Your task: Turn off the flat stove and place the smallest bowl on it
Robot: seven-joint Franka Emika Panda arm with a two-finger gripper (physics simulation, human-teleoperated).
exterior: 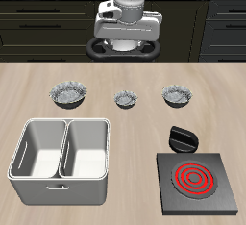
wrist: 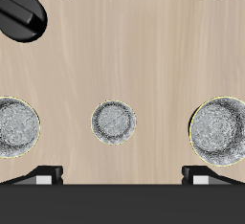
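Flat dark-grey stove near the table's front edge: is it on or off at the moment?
On. The flat dark-grey stove shows bright red ring coils in the exterior view. Its black round knob has not been touched; the gripper hovers far back.

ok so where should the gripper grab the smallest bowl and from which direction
Take the smallest bowl by its crinkled rim, coming straight down from above with one finger inside and one outside. It sits upright and open in the middle of the row, apart from the two wider bowls, so its rim is free all round. The gripper is above the table's back.
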